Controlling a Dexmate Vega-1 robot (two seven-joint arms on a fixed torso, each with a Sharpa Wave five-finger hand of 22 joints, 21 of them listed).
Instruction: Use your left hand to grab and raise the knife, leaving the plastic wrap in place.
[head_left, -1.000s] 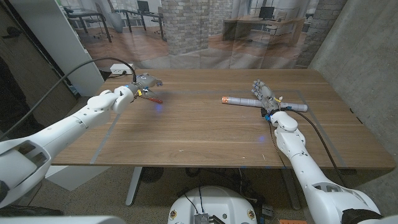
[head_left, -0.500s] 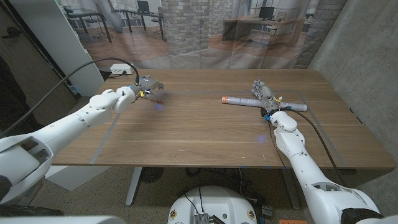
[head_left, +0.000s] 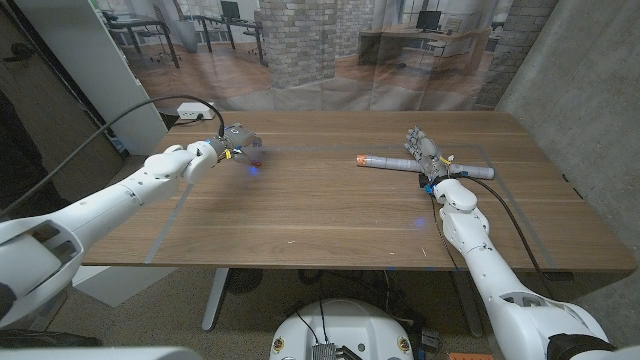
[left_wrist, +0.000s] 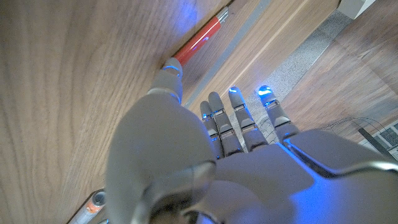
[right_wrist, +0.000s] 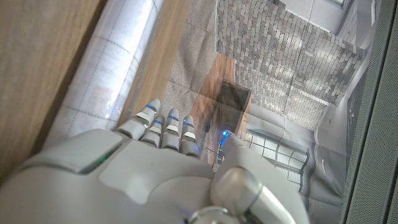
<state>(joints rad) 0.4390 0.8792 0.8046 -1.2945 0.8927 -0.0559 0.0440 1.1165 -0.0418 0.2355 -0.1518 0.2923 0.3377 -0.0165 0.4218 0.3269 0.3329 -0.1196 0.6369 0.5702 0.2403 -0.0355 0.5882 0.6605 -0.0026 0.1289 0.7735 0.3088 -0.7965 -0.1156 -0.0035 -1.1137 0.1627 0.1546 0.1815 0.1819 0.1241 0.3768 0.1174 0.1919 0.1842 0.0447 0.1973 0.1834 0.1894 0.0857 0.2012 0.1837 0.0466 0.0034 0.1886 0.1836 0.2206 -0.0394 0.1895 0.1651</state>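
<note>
The left hand (head_left: 232, 139) has moved over the knife (left_wrist: 200, 42).

Brown wood-grain bench (head_left: 330, 200); red-handled knife (left_wrist: 200, 42); clear, perhaps faintly gridded plastic wrap (right_wrist: 118, 68) with orange end; pale grey hands.

Even indoor light, blurry wrist close-ups

1. You are working in a walled-in space, with an office printed on a hanging backdrop.
2. In the upper part of the head view you see printed desks (head_left: 410, 40) with monitors (head_left: 430, 18) and a brick column (head_left: 297, 40).
3. A wooden table (head_left: 330, 215) fills the middle.
</note>
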